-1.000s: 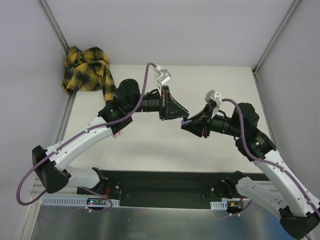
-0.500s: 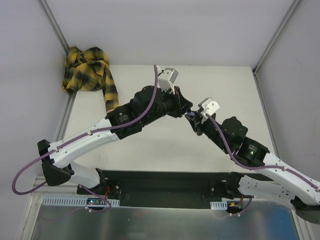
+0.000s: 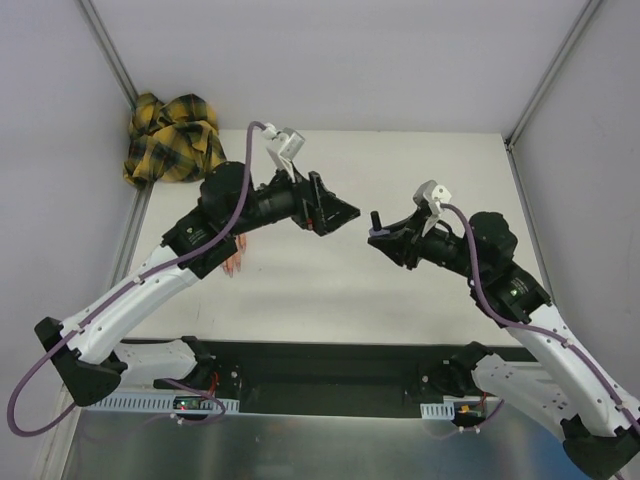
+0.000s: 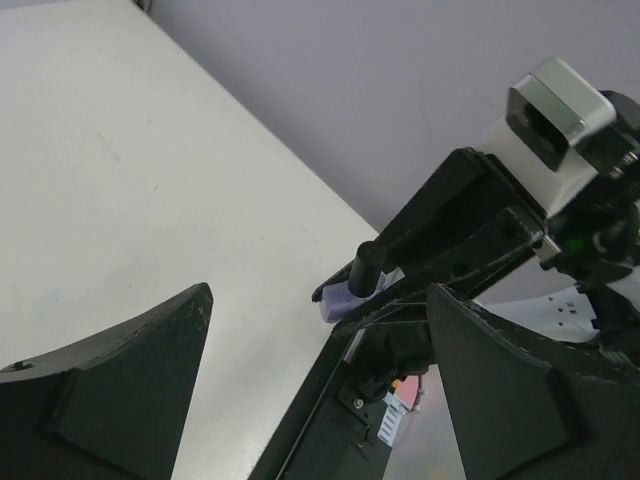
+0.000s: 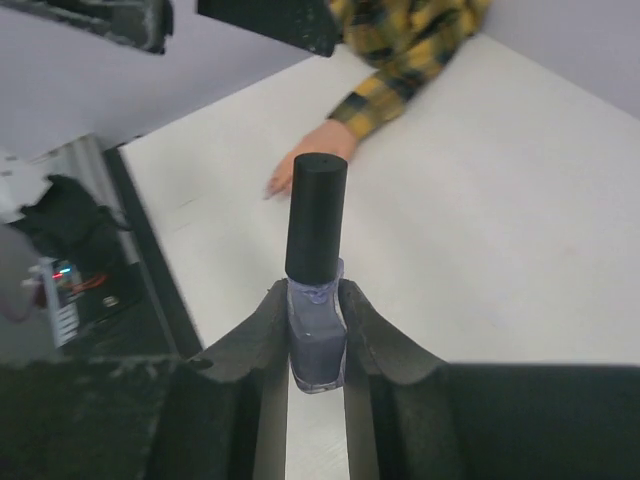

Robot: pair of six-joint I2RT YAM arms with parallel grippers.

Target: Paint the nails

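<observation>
The left gripper (image 3: 335, 214) hangs with its jaws spread wide and nothing between them. Its arm reaches up from the 7 o'clock corner of the top view and bends over the fake hand (image 3: 234, 263). The nails (image 5: 274, 187) tip that hand's fingers and are too small to make out singly. The hand lies on the table (image 3: 300, 290) at 9 o'clock of centre, its yellow-black plaid sleeve (image 3: 170, 138) bunched in the 11 o'clock corner. At 3 o'clock of the left gripper, near but not touching, the right gripper (image 3: 380, 236) is clamped on a small purple bottle (image 5: 317, 345) with its black cap (image 5: 316, 215) on. Half a second earlier the two grippers met at the cap; the left has since drawn back toward 9 o'clock and opened.
</observation>
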